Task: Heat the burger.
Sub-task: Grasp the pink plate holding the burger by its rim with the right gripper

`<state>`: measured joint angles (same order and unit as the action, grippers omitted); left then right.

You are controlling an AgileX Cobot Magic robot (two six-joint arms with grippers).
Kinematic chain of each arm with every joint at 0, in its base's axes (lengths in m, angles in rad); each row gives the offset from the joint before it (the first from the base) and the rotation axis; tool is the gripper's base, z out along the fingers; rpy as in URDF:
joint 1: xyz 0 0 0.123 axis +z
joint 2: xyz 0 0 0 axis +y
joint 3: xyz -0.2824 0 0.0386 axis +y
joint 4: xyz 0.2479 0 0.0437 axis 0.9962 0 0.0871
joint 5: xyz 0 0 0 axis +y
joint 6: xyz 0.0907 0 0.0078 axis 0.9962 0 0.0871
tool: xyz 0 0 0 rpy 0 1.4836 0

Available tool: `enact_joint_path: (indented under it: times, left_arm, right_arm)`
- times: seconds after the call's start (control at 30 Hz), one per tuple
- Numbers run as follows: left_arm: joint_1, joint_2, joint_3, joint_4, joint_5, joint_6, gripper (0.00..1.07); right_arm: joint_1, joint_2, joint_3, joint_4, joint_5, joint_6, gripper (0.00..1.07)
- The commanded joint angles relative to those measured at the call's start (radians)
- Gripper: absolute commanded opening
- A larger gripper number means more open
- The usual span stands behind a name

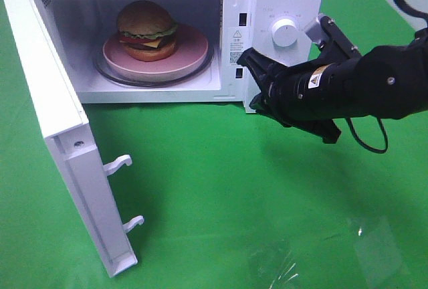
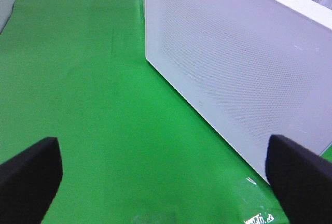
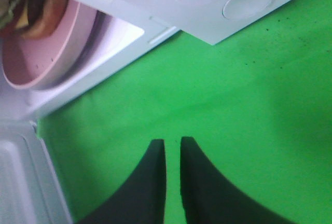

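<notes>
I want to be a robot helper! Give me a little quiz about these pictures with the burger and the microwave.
1. True or false: the microwave door is shut.
2. What is the burger resting on? A. the pink plate B. the green cloth C. the microwave's roof
3. Which arm's fingers are spread wide apart, left or right?

Key
1. False. It hangs wide open.
2. A.
3. The left fingers.
</notes>
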<state>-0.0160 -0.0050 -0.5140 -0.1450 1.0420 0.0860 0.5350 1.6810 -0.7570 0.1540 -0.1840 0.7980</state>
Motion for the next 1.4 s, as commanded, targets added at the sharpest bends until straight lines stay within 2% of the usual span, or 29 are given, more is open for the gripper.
enact_joint_path:
  times: [0.03, 0.3, 0.37, 0.6, 0.73, 0.77, 0.83, 0.87, 0.9, 1.07, 1.13, 1.3, 1.37, 1.4]
  left_arm:
    - [0.001, -0.014, 0.004, 0.000, -0.007, -0.004, 1.00]
    - [0.001, -0.014, 0.004, 0.000, -0.007, -0.004, 1.00]
    - [0.001, -0.014, 0.004, 0.000, -0.007, -0.004, 1.00]
    - [0.001, -0.014, 0.004, 0.000, -0.007, -0.004, 1.00]
    - [0.001, -0.014, 0.004, 0.000, -0.007, -0.004, 1.00]
    - [0.001, -0.014, 0.004, 0.000, -0.007, -0.004, 1.00]
    - [0.001, -0.014, 0.004, 0.000, -0.007, -0.004, 1.00]
    - [0.001, -0.014, 0.004, 0.000, -0.007, -0.004, 1.00]
    - [0.001, -0.014, 0.004, 0.000, -0.007, -0.004, 1.00]
    - [0.001, -0.014, 0.004, 0.000, -0.007, -0.004, 1.00]
    - [0.001, -0.014, 0.004, 0.000, -0.007, -0.004, 1.00]
    - [0.001, -0.014, 0.004, 0.000, -0.007, -0.004, 1.00]
    - [0.001, -0.014, 0.004, 0.000, -0.007, -0.004, 1.00]
    - [0.001, -0.014, 0.004, 0.000, -0.007, -0.004, 1.00]
  right_arm:
    - [0.000, -0.062, -0.002, -0.021, 0.169, -0.223, 0.11]
    - [0.000, -0.134, -0.036, -0.021, 0.426, -0.536, 0.13]
    - [0.000, -0.149, -0.085, -0.021, 0.578, -0.736, 0.13]
    - [0.000, -0.152, -0.155, -0.020, 0.747, -0.940, 0.14]
    - [0.000, -0.152, -0.220, -0.021, 0.851, -1.195, 0.15]
    - [0.000, -0.152, -0.220, -0.021, 0.851, -1.195, 0.15]
    - [0.000, -0.152, -0.251, -0.026, 0.863, -1.441, 0.16]
    - [0.000, -0.152, -0.251, -0.026, 0.863, -1.441, 0.16]
    - [0.000, -0.152, -0.260, -0.027, 0.832, -1.597, 0.17]
    - [0.000, -0.152, -0.262, -0.029, 0.790, -1.783, 0.17]
    - [0.000, -0.152, -0.262, -0.055, 0.770, -1.991, 0.19]
    - [0.000, -0.152, -0.262, -0.116, 0.739, -2.064, 0.21]
    - [0.002, -0.152, -0.262, -0.172, 0.689, -2.043, 0.32]
    - [0.002, -0.152, -0.262, -0.172, 0.689, -2.043, 0.32]
